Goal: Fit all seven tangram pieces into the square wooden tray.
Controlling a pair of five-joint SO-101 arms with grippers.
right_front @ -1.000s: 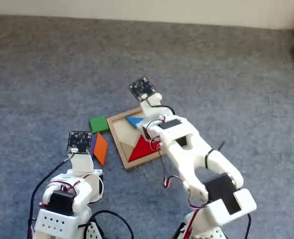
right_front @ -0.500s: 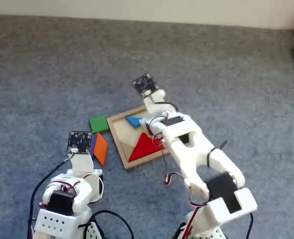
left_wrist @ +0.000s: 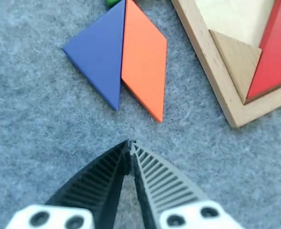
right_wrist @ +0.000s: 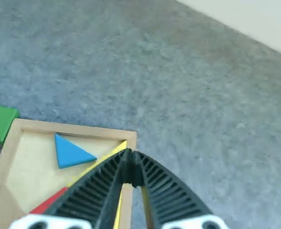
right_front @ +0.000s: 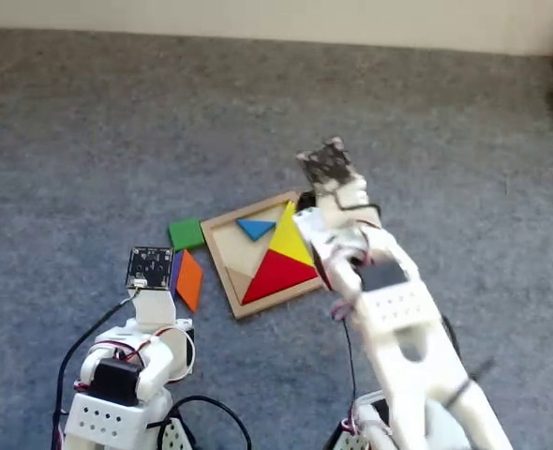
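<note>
Wooden tray (right_front: 221, 269), red triangle (right_front: 278, 274), yellow triangle (right_front: 291, 242)

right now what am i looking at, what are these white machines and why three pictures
These are two white robot arms, side by side on a grey carpet-like surface. One picture looks down from a fixed camera; the others come from a camera on each arm's wrist, showing its dark pincer, the end effector. The left end effector and the right end effector are shut, holding nothing. The wooden tray holds a red triangle, a yellow triangle and a light blue triangle. Outside it lie a green square, an orange parallelogram and a dark blue triangle.
</note>
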